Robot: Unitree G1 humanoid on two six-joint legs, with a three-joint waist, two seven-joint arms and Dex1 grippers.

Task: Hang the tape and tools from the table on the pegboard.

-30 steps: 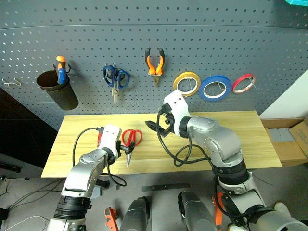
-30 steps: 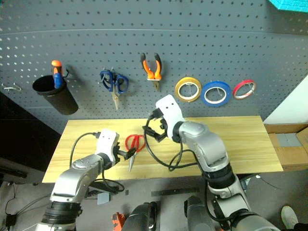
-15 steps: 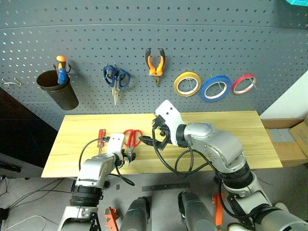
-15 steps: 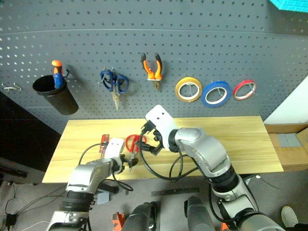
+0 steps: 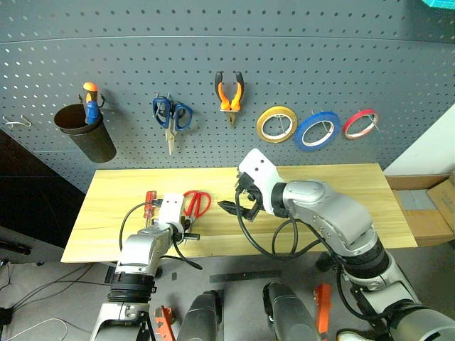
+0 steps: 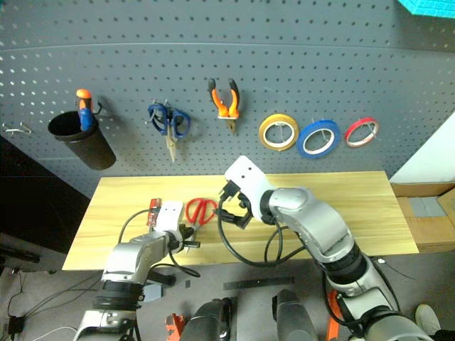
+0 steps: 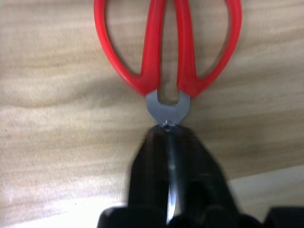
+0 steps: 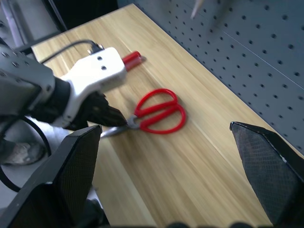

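The light yellow wooden table (image 5: 334, 192) stands against the dark grey pegboard (image 5: 284, 64). The left end effector (image 5: 186, 229) is low on the near part of the table, and its two black fingers (image 7: 166, 166) are closed on the steel blades of the red-handled scissors (image 5: 197, 202), just below the pivot. The scissors lie flat on the wood with their red loops pointing toward the pegboard. Just beside the left end effector, on its outer side, the slim red screwdriver (image 5: 149, 204) lies on the table, partly hidden by the white wrist housing.

The right end effector (image 5: 236, 206) hangs above the middle of the table, near the scissors but apart from them, with its jaws spread wide and nothing between them; in the right wrist view its dark fingers (image 8: 266, 166) stand far apart on either side of the scene.

On the pegboard, the flat ring of blue tape (image 5: 318, 130) hangs on a hook between a yellow tape roll (image 5: 276, 123) and a thinner red tape roll (image 5: 359, 123). The orange-and-black needle-nose pliers (image 5: 228, 92) hang to the left of the yellow roll, and blue-handled scissors (image 5: 170, 117) hang further left. A dark cup (image 5: 85, 133) at the left end of the board holds an orange-and-blue screwdriver (image 5: 90, 101).
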